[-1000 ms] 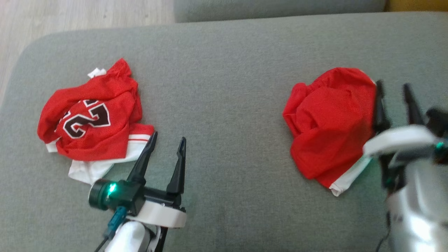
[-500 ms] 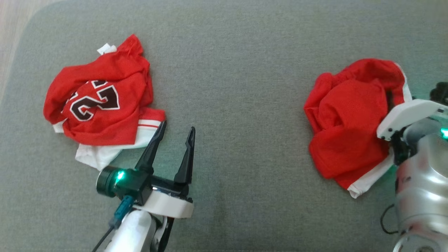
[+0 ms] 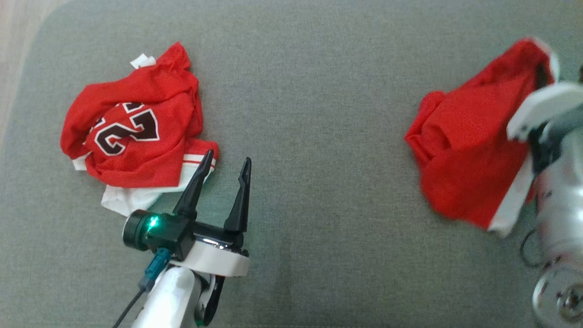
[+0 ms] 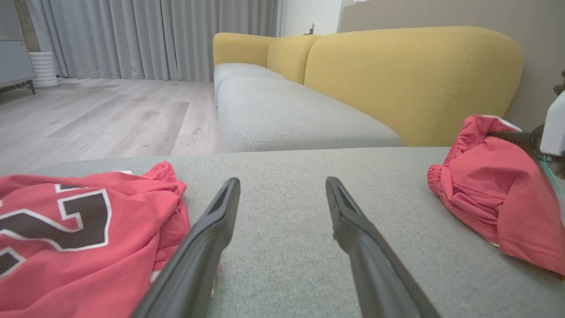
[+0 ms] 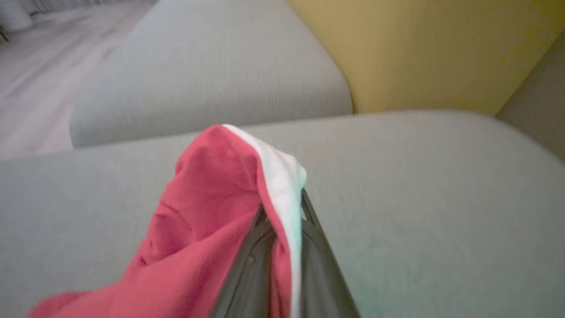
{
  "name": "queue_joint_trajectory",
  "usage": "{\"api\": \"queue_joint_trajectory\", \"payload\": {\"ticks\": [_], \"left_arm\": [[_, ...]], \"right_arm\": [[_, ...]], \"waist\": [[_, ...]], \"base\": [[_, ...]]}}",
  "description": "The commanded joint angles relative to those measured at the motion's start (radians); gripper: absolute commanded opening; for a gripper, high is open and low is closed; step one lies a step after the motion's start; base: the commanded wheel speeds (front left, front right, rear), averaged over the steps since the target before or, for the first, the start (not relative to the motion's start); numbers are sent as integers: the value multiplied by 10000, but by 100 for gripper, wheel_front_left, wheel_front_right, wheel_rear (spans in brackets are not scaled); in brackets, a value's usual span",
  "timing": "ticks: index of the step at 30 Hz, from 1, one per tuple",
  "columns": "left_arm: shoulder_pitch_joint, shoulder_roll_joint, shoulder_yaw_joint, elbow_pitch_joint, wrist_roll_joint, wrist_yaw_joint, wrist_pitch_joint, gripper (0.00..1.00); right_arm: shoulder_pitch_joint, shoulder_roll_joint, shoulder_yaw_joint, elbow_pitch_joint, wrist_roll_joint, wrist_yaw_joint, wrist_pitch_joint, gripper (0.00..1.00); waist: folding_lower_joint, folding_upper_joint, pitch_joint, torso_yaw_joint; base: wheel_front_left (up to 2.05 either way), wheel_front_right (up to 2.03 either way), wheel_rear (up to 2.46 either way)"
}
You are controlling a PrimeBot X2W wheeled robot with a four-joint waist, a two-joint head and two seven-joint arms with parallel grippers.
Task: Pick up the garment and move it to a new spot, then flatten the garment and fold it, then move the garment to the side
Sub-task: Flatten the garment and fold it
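Observation:
The garment (image 3: 464,150) is red cloth with a white trim, at the right of the grey cushion (image 3: 319,91). My right gripper (image 5: 282,212) is shut on its white-edged top fold, and the cloth (image 5: 207,221) hangs off the fingers to the left. In the left wrist view the garment (image 4: 490,198) is bunched at the right, pulled up at its top edge. My left gripper (image 3: 228,157) stands open with nothing between its fingers, right beside a second red garment.
A crumpled red jersey (image 3: 132,136) with a dark number and white hem lies at the cushion's left, next to my left gripper (image 4: 282,183). A yellow sofa back (image 4: 397,75) and another grey seat rise beyond. Wooden floor (image 3: 18,27) shows past the left edge.
My right gripper has shut on the garment's top edge and pulled it up and to the right. The camera tilted down early on. The left arm has barely moved.

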Motion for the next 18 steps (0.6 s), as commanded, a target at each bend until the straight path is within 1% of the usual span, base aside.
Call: {"api": "queue_joint_trajectory", "payload": {"ticks": [1,5,6,10,13,16,17,18], "left_arm": [[-207,-35,413,-256,115,-60,-93,100],[-40,-92,579,-275,116,-76,-93,100],[59,-111,665,-304,132,-90,-93,100],[287,-144,786,-359,158,-114,-93,100],[466,-166,780,-380,176,-154,-93,100],[696,-190,786,-299,-76,-219,-93,100],[744,-198,788,-294,-221,-240,-93,100],[773,-207,751,-281,-327,-249,-93,100]], "right_arm": [[-842,-183,457,-304,61,-7,-358,0],[-1523,-591,1272,-405,17,-7,-1192,0],[-1837,-740,1674,-505,-47,-7,-1529,0],[-2232,-829,2724,-736,-228,-7,-2029,0],[-2031,-598,3862,-784,-354,-7,-2235,0],[-1307,-353,5122,-673,-584,-7,-2329,0],[-944,-133,5486,-567,-549,-7,-2349,0],[-141,238,6224,-295,-403,-7,-2396,0]], "waist": [[-1,0,-172,18],[-1,0,-569,60],[-1,0,-775,94],[-1,0,-1158,225],[-1,0,-1349,356],[-1,0,-1438,510],[-1,0,-1433,570],[-1,0,-1441,694]], "base": [[0,0,0],[0,0,0],[0,0,0],[0,0,0],[0,0,0],[0,0,0],[0,0,0],[0,0,0]]}}
